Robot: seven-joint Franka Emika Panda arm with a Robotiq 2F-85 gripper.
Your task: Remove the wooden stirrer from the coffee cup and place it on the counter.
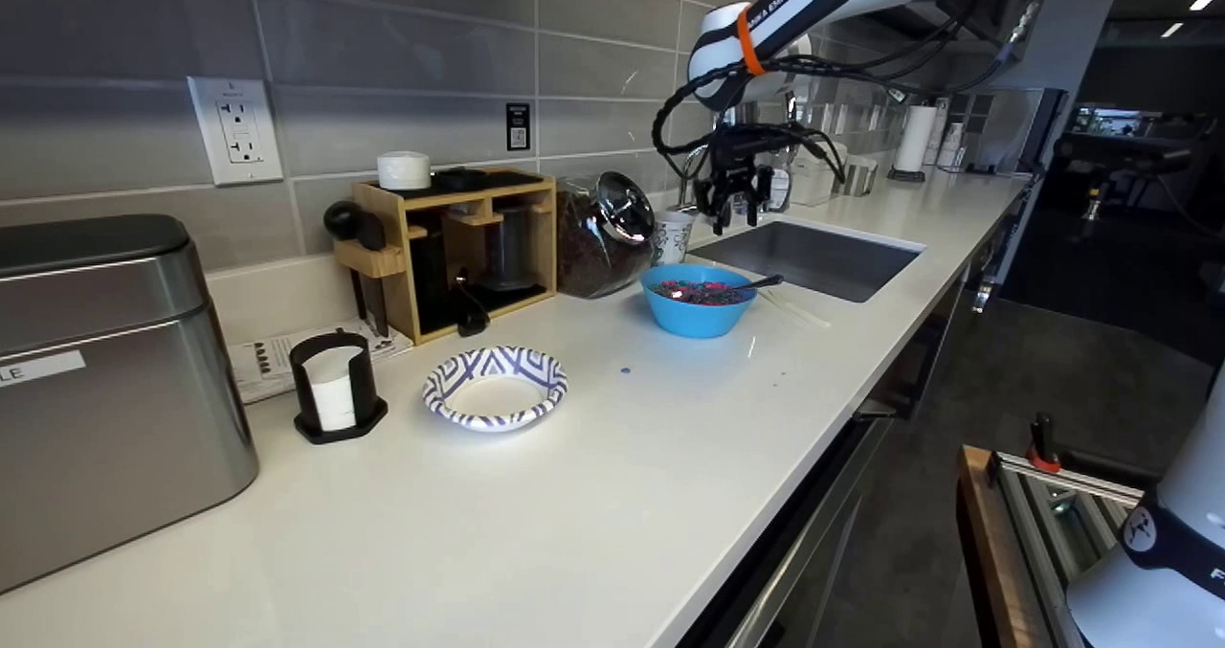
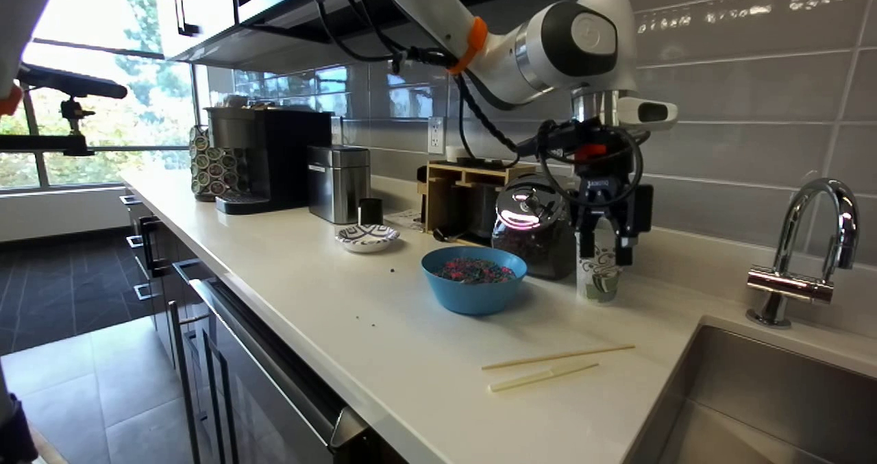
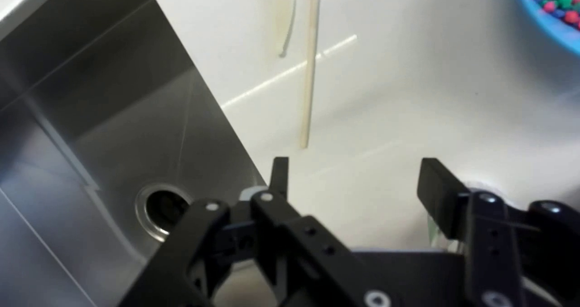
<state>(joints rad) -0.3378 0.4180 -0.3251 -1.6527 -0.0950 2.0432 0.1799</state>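
Note:
A thin wooden stick [image 2: 558,358], which looks like the stirrer, lies on the off-white counter [image 2: 411,368] with a pale flat strip [image 2: 545,376] beside it. The stick also shows in the wrist view [image 3: 310,71]. The patterned paper coffee cup [image 2: 598,279] stands upright near the wall, and also shows in an exterior view [image 1: 672,238]. No stick shows above its visible rim. My gripper [image 3: 355,162] is open and empty above the counter, between cup and sink, fingers pointing down. In the wrist view its right finger hides most of the cup.
The sink [image 3: 136,103] lies beside the gripper, with a faucet [image 2: 788,258] behind it. A blue bowl [image 2: 473,292] of colourful bits and a glass jar [image 2: 534,231] stand beside the cup. A wooden organiser [image 1: 478,246] and patterned paper bowl [image 1: 496,390] are farther along.

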